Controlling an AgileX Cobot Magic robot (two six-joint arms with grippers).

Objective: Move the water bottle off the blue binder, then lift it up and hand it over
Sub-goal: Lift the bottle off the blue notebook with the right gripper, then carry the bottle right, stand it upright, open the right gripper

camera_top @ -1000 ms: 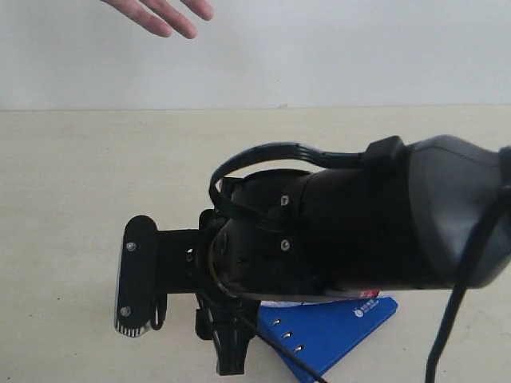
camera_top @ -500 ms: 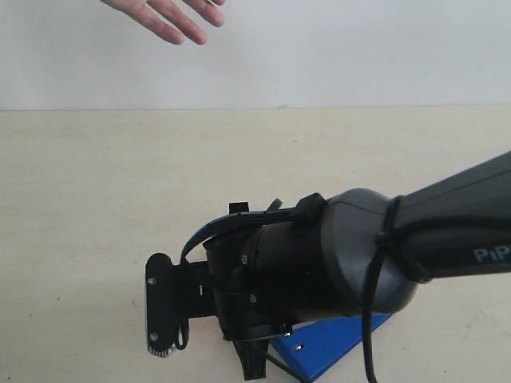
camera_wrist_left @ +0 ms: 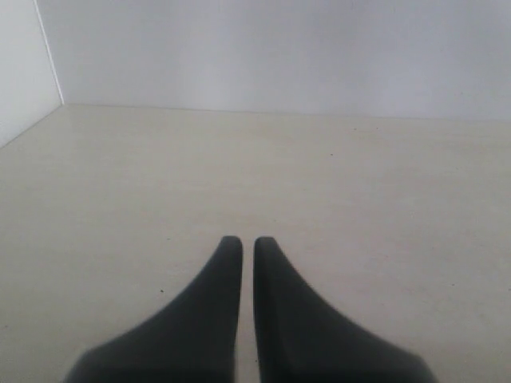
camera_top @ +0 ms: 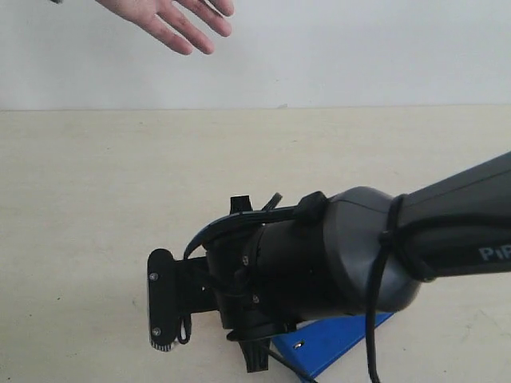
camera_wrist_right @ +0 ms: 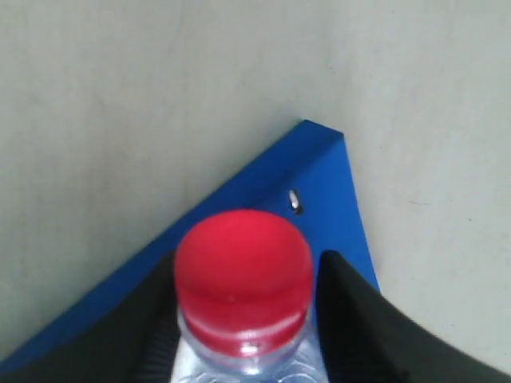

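A: Where can the left claw [camera_wrist_left: 239, 242] pass?
B: Ahead of it the pale beige surface [camera_wrist_left: 255, 159] lies open to the white wall [camera_wrist_left: 279, 48].
A: And on the right?
B: The bulky black right arm [camera_top: 343, 263] blocks the royal-blue flat binder [camera_top: 327, 345]; a person's bare hand [camera_top: 172, 22] hangs over the far left.

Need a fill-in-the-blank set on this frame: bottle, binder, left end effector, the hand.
1. The water bottle has a ___ cap.
2. Under it lies the binder, coloured ___.
3. The left end effector is ___, with nothing between its fingers.
4. A person's hand shows at the ___ left of the exterior view.

Missing words: red; blue; shut; top.
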